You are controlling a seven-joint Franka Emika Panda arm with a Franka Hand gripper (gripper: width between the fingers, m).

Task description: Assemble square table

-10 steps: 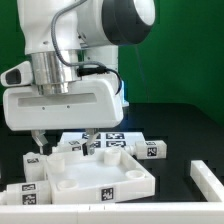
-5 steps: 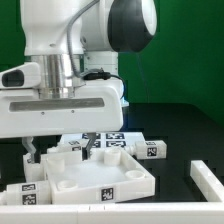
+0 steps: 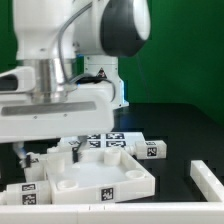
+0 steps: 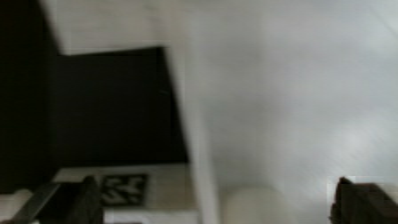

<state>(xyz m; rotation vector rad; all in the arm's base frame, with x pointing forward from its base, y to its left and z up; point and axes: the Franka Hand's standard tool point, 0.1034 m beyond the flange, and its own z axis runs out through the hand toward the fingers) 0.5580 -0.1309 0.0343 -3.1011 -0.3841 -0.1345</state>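
The square table's slab (image 3: 82,190) is lying rim-up on the black tabletop (image 3: 190,130), near its front edge, with dark open room stretching behind toward the exterior view's right. Tag-marked legs are sitting around it: one (image 3: 150,150) just beside its far right corner, one (image 3: 22,195) at its near left side, and one (image 3: 205,178) at its far left side. The marker board (image 3: 108,140) is lying just behind the slab. A green backdrop (image 3: 190,50) is closing off the room. The gripper (image 3: 50,155) is hanging at the slab's far left corner with its jaws spread wide, holding nothing; whether it is touching the rim cannot be told. In the wrist view, blurred white plastic is filling the space between the fingertips (image 4: 80,203).
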